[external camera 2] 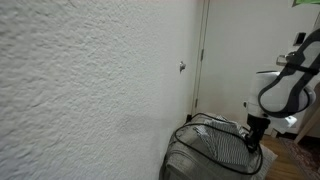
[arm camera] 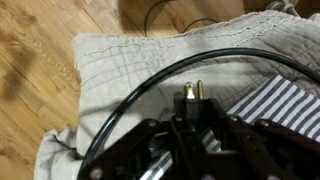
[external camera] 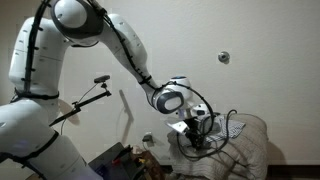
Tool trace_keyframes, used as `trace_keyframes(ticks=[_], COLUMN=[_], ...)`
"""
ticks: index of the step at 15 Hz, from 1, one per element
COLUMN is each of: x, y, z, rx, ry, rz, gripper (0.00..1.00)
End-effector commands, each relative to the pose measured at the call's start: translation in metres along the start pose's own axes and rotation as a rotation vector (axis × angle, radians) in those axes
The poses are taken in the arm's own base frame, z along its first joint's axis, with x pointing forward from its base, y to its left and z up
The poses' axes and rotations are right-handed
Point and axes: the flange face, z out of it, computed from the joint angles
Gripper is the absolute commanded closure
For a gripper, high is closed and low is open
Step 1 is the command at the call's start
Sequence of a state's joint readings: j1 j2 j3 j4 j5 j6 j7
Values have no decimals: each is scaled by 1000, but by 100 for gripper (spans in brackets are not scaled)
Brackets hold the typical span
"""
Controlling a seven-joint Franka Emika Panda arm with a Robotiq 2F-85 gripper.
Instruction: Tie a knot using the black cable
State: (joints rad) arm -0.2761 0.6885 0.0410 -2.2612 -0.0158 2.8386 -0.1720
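In an exterior view the gripper hangs low over a cushion, with the black cable heaped in loose loops beside and under it. My worry is those loops: they are springy and overlap, so a pull could drag the whole tangle along instead of drawing one end through, or snag a strand on the wrist. I cannot tell from here how far the jaws are open.

In an exterior view from along the wall, the gripper points down at the cushion, and the cable lies in thin arcs on top. The soft surface may give and let the loops shift. The jaw state is too small to read.

The wrist view settles it. The gripper looks closed tight on the cable's plug, whose two prongs stick out past the fingers. A length of the cable arcs across the cushion ahead, near a striped cloth. The grip sits on a short, hard plug body, so I judge a sideways tug could twist it loose.
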Motion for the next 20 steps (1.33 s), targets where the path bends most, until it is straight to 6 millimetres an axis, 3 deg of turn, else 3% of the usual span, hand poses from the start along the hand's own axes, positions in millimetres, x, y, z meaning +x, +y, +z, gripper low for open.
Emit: trace_keyframes(ticks=[1,6,11,12,17,18,20], x=[-2,-6,0,7,7,8,13], y=[-4,-4,-4,-1,-2,-6,-9], z=[-22,-61,-86,-74,-78,-75,-76], rx=[-25,-103,-131,-129,-129,-135,-180], ry=[14,68,151,112,126,116,118], rz=[-3,23,50,32,31,18,27], gripper=[93,93,93,72,72,93,93])
